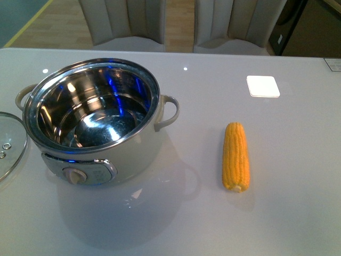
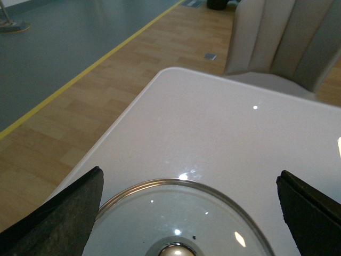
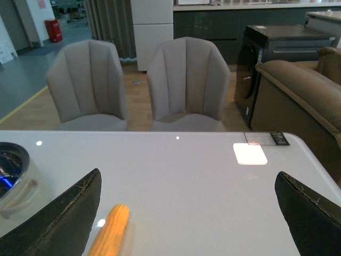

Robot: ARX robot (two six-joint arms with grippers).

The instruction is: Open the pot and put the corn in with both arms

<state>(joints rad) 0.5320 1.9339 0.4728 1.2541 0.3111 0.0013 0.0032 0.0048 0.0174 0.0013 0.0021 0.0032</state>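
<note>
You have the table point(image 1: 287, 213) bearing the uncovered pot point(image 1: 139, 146) at left, the glass lid point(image 1: 9, 146) flat just beside it, the corn point(image 1: 236, 156) lying well to its right, and your left gripper point(image 2: 189, 176) and right gripper point(image 3: 187, 176) both spread wide.

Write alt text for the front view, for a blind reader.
An open cream pot stands empty on a white table, its glass lid lying flat at the picture's left edge. A corn cob lies apart to the pot's right.
</note>
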